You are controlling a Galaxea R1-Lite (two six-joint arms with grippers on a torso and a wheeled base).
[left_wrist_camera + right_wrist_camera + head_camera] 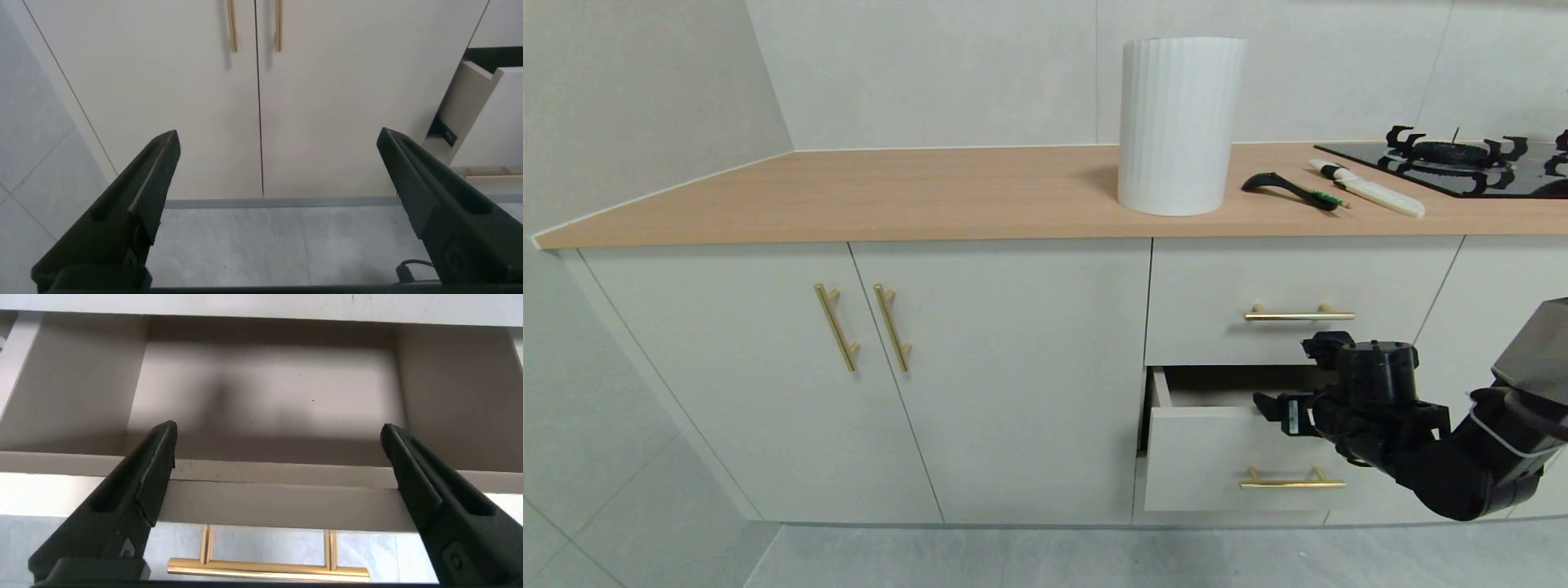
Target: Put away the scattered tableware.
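Lying on the wooden table (890, 192), just right of a tall white ribbed canister (1176, 122), a black ladle (1290, 189) with a green handle and a white knife (1372, 192) sit side by side near the black hob (1462, 163). Below them we see the lower drawer (1217, 457) standing partly open, with our right claw (278, 431) just above its front edge, spread wide and holding nothing. Our left claw (276, 137) is likewise wide open and empty, facing the cabinet doors (327, 106) low over the floor (270, 245).
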